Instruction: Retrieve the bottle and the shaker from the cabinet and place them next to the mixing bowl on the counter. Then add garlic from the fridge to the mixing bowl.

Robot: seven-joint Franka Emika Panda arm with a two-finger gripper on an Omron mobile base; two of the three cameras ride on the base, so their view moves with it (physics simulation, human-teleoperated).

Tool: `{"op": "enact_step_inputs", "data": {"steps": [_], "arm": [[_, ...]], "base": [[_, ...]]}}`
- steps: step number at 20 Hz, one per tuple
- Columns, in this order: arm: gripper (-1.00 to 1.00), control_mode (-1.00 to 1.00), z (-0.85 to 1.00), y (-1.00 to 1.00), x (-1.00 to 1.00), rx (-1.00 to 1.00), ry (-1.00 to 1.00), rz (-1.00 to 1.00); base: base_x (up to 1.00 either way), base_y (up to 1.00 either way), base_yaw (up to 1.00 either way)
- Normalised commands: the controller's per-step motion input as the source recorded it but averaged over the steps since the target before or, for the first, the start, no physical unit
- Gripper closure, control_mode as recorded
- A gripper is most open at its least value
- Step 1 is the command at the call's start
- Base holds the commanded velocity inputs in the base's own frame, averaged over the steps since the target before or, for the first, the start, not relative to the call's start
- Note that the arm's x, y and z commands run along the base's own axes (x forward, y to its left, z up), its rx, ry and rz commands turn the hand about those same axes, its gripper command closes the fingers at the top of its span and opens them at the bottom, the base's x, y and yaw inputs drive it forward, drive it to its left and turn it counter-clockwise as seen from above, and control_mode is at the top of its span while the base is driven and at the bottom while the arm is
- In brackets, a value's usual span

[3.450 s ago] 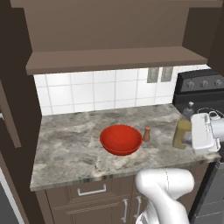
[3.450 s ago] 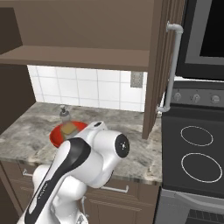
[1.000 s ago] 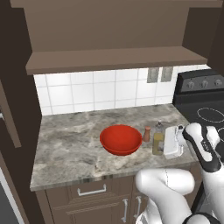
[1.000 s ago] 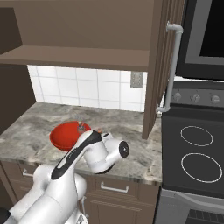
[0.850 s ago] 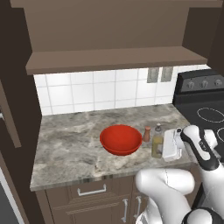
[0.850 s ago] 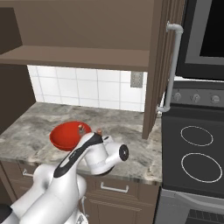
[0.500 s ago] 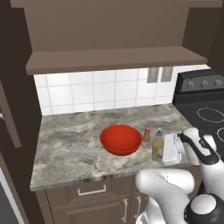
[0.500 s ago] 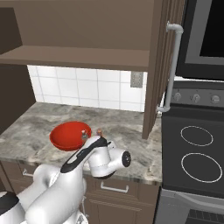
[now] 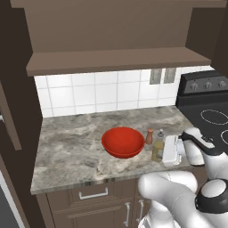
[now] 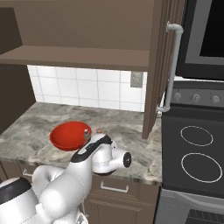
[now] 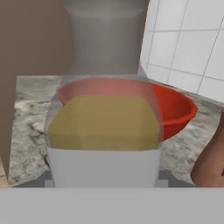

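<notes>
The red mixing bowl sits mid-counter. Just right of it stands the small brown shaker, its top also peeking past my arm. My gripper is shut on the bottle, a clear upright one with yellow liquid and a pale label, held beside the shaker with its base at or just above the counter. In the hand view the bottle stands close in front and hides my fingertips. Garlic and fridge are out of view.
The black stove borders the counter on the right. An open cabinet door hangs above the counter's right end, with the cabinet shelf overhead. Another open door hangs at the left.
The hand has carried the bottle left from over the stove edge and lowered it beside the shaker; over the last second it shifted only slightly. Bowl and shaker stayed put.
</notes>
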Motion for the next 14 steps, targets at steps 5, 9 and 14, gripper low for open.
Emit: {"op": "enact_step_inputs", "data": {"steps": [5, 9, 14], "arm": [[1.0, -1.0, 0.0, 0.0, 0.32, 0.0, 0.01, -0.01], [1.0, -1.0, -0.04, 0.0, 0.1, 0.0, 0.0, 0.0], [1.0, -1.0, -0.07, 0.0, 0.0, 0.0, 0.0, 0.0]], "base": [[0.0, 0.0, 0.0], [0.0, 0.0, 0.0], [0.0, 0.0, 0.0]]}}
